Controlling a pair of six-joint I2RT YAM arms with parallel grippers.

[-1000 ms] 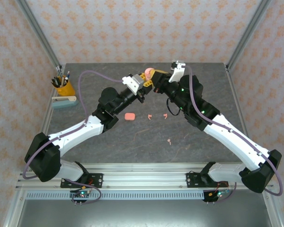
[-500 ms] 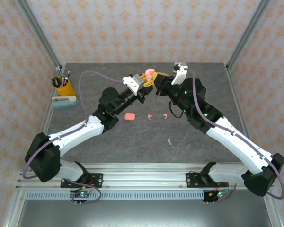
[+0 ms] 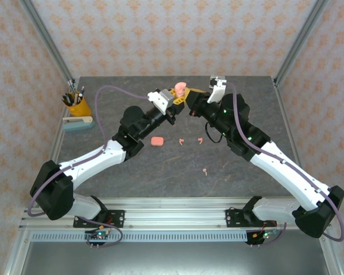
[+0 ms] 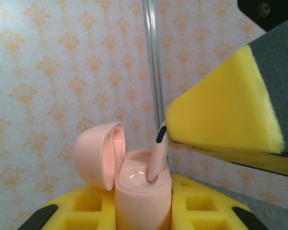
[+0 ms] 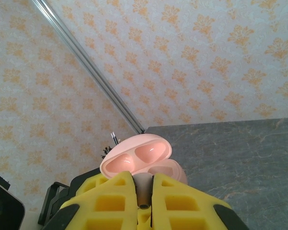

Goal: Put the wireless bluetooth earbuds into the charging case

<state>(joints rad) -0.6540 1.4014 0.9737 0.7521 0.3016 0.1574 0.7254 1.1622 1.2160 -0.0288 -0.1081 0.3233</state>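
Note:
My left gripper (image 3: 178,99) holds the pink charging case (image 3: 180,87) up above the table's far middle, shut on its body (image 4: 143,196) between yellow pads (image 4: 81,211), with the lid (image 4: 98,155) swung open to the left. My right gripper (image 3: 192,96) meets it from the right, shut on one pale-pink earbud (image 4: 156,158), whose lower end sits in the case's right slot. In the right wrist view the earbud (image 5: 144,189) is pinched between the fingers (image 5: 108,196) just in front of the open lid (image 5: 137,155). Three more earbuds (image 3: 182,140) (image 3: 200,140) (image 3: 205,170) lie on the table.
A second, closed pink case (image 3: 157,140) lies on the grey table (image 3: 160,172) below the left wrist. At the left edge stand a yellow pen cup (image 3: 77,106) and a pale blue stapler (image 3: 77,124). Metal frame posts (image 3: 298,40) rise at the back corners.
The right arm shifted slightly to the right early in the second and then held still. The left arm and the case have not moved.

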